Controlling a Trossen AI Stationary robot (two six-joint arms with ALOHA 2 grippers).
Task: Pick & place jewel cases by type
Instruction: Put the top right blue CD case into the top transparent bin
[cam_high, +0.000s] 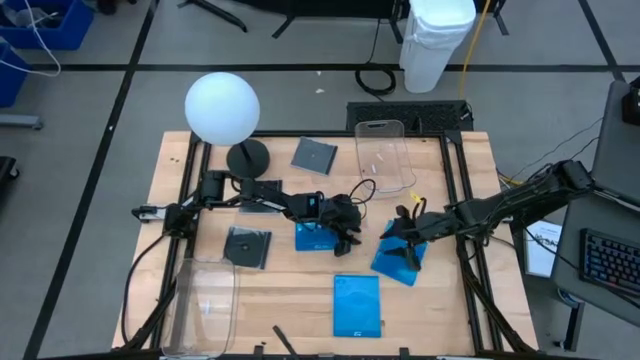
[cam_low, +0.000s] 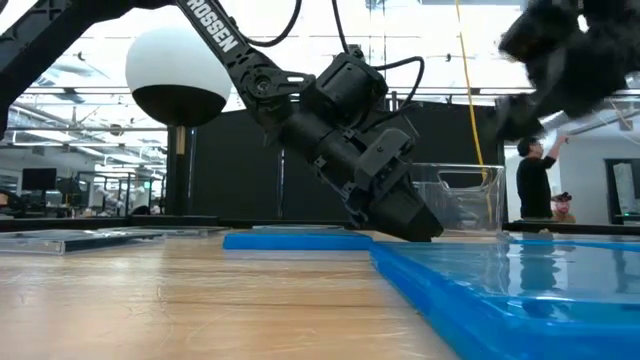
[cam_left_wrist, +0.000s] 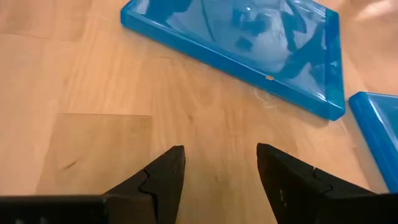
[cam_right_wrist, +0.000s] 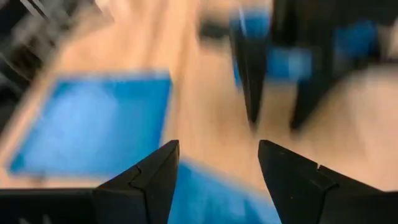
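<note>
- 3 blue jewel cases lie on the counter (cam_high: 180, 170) in the high view: one at centre (cam_high: 318, 236), one right of centre (cam_high: 398, 260), one at lower centre (cam_high: 357, 305).
- 2 dark cases show: upper centre (cam_high: 313, 154) and left of centre (cam_high: 246, 247). A third I cannot make out.
- Left gripper (cam_high: 345, 222) hangs just beside the centre blue case, jaws wide, empty.
- Right gripper (cam_high: 408, 228) hovers over the right blue case — jaws wide, holding nothing.
- Likely light, stiff, slick, brittle plastic lying flat — best pinched across an edge, gently.
</note>
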